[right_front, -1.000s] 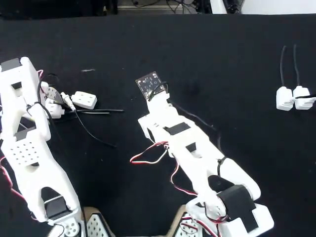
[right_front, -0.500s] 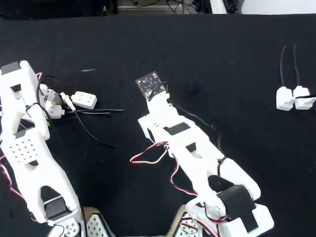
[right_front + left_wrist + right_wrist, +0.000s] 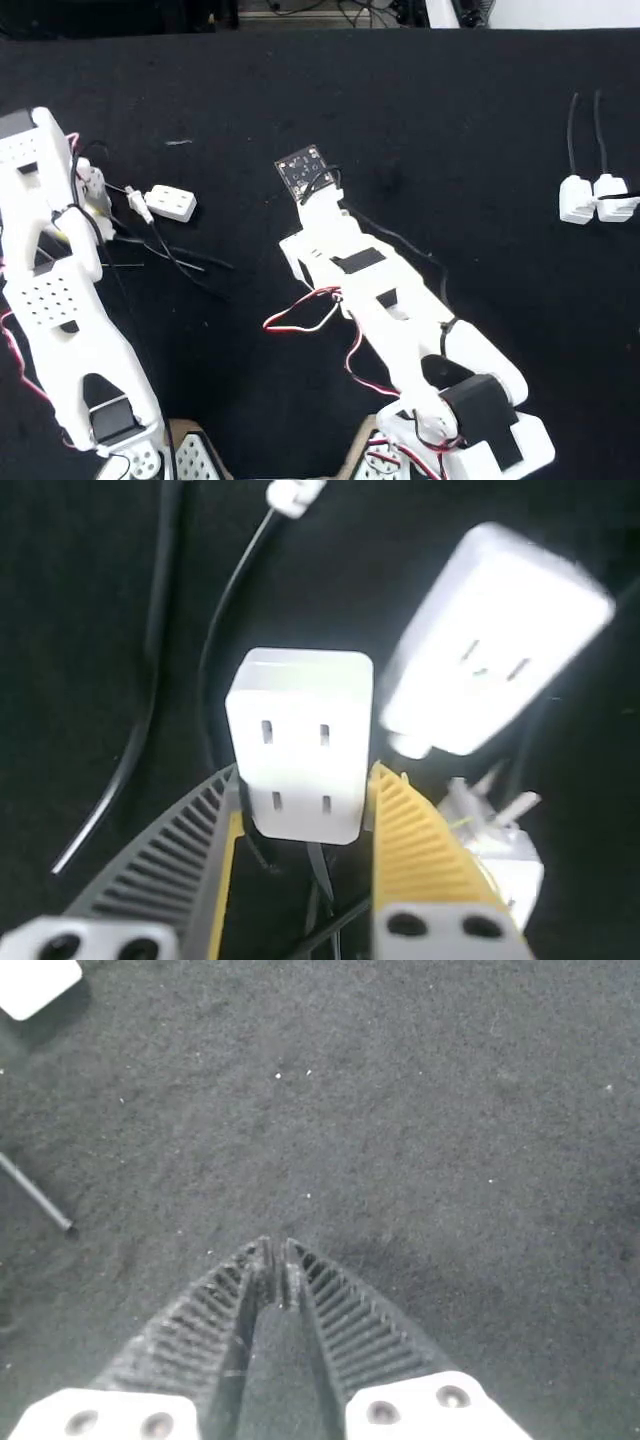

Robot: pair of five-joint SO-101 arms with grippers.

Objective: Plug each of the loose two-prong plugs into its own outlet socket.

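White square outlet block (image 3: 300, 745) is still on the black desk (image 3: 400, 100), clamped firmly in the left gripper (image 3: 302, 776), so one socket is now coming into play for a loose white two-prong plug (image 3: 512, 865) nearby

I count two arms (image 3: 60, 300), two outlet sockets (image 3: 298, 742) at the left claw (image 3: 305, 772), two two-prong plugs (image 3: 505, 860) beside it, and two corded white blocks (image 3: 577, 198) far from it.
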